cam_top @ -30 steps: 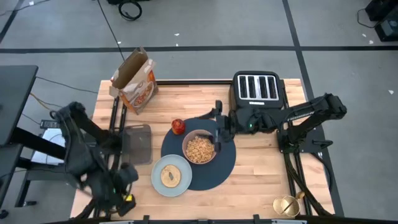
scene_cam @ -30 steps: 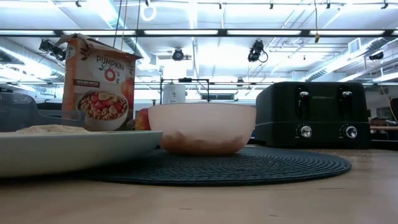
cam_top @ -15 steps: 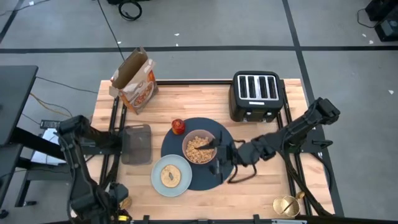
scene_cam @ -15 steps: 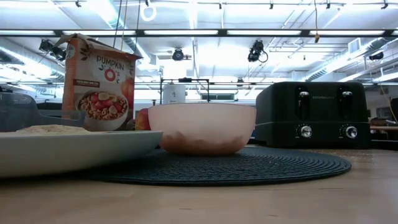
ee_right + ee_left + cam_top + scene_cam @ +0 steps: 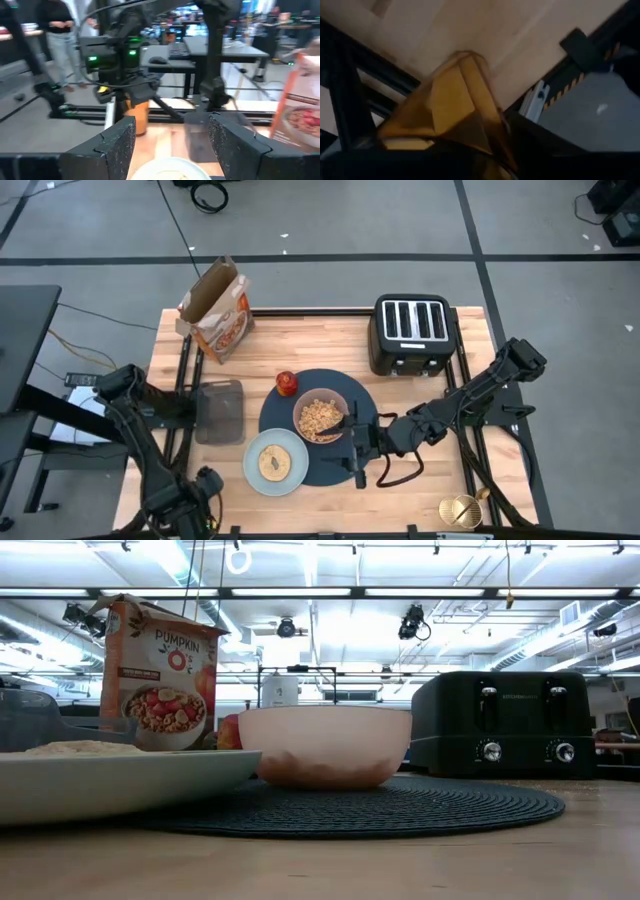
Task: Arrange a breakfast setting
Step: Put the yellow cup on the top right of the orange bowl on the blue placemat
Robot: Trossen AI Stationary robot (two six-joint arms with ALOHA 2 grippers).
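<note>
The navy placemat (image 5: pixel 318 435) lies mid-table with the pink bowl (image 5: pixel 320 416) of cereal on it. A red apple (image 5: pixel 286 384) sits at its far left edge. The pale plate (image 5: pixel 274 463) with the bagel (image 5: pixel 274 461) overlaps its near left edge. My left gripper (image 5: pixel 203 483) is at the table's near left corner, shut on the amber glass cup (image 5: pixel 137 119), which the gripper hides in the high view. My right gripper (image 5: pixel 353 448) hovers open over the placemat's near right part, pointing toward the table's left, with nothing between its fingers. My left gripper comes down on the amber glass cup from above, as the right wrist view shows. The cup's amber wall (image 5: pixel 455 100) fills the space between the fingers. The cup is upright below the gripper, its base at table level at the near left corner.
A black toaster (image 5: pixel 413 332) stands at the far right, an open cereal box (image 5: pixel 217 310) at the far left. A clear grey container (image 5: pixel 220 410) lies left of the placemat. A gold thing (image 5: pixel 461 509) sits at the near right corner. A person (image 5: pixel 57 35) stands beyond the table.
My right gripper has travelled from beside the toaster toward the table's near edge, past the bowl's right side, and now hangs over the placemat's near part. My left arm has swung about at the near left corner and settled there.
</note>
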